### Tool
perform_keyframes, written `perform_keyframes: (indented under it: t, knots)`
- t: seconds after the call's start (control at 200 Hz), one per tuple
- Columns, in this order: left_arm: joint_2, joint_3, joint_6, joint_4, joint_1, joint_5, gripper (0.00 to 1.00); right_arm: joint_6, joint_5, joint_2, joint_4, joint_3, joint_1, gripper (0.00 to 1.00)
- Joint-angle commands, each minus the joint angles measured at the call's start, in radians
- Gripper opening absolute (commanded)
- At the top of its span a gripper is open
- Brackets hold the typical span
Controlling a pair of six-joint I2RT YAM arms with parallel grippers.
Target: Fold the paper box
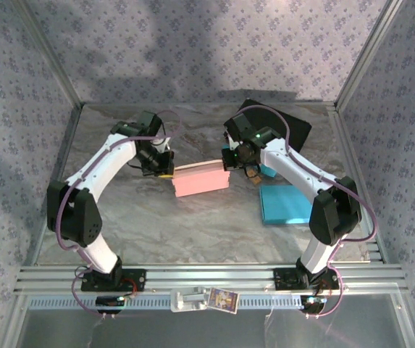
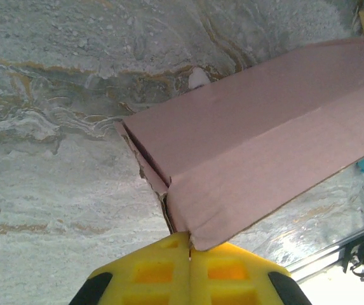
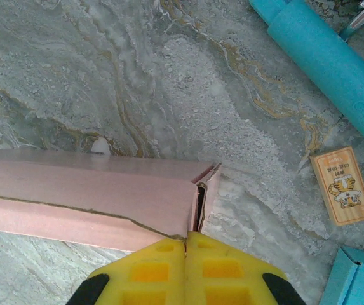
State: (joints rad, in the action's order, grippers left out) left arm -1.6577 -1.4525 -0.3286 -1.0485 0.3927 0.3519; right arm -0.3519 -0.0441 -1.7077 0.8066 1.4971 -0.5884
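The left claw [image 2: 189, 244] is fully closed, its yellow tips touching a corner at the left end of the pink paper box [image 1: 201, 179]. The right claw [image 3: 186, 240] is also closed, its tips against the box's right end, where a flap seam gapes. Whether either claw pinches paper cannot be determined. The box lies mid-desk [image 1: 193, 232] between the claws. The step in hand appears to be closing the end flaps. The next move calls for the right claw to open.

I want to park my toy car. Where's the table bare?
Bare: the near strip between the pink box and the arm bases, and the far left corner. Crowded: the right, with blue boxes, a black mat, a card.
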Motion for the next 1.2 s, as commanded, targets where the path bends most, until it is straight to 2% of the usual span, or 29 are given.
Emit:
perform_keyframes:
  t: [0.0,0.27,0.45,0.55,0.735,0.82,0.939,1.194]
  knots:
    - [0.059,0.061,0.056,0.072,0.006,0.012,0.00,-0.011,-0.019,-0.004,0.013,0.014,-0.016,0.00]
    - [0.091,0.129,0.082,0.122,0.031,-0.014,0.00,-0.029,-0.012,0.012,0.016,0.009,-0.017,0.00]
    - [0.085,0.123,0.076,0.114,0.040,-0.033,0.00,-0.115,-0.039,0.107,-0.016,-0.034,0.004,0.30]
    - [0.080,0.116,0.076,0.106,0.040,-0.036,0.00,-0.220,-0.103,0.174,-0.064,-0.085,0.040,0.41]
    - [0.072,0.102,0.079,0.098,0.043,-0.038,0.00,-0.530,-0.206,0.259,-0.243,-0.199,0.106,0.49]
    - [0.068,0.096,0.080,0.094,0.044,-0.039,0.00,-0.708,-0.234,0.256,-0.269,-0.219,0.129,0.54]
    - [0.067,0.092,0.080,0.093,0.046,-0.042,0.00,-0.918,-0.345,0.210,-0.324,-0.238,0.147,0.60]
    - [0.061,0.088,0.079,0.094,0.048,-0.045,0.00,-1.090,-0.408,0.148,-0.402,-0.281,0.134,0.63]
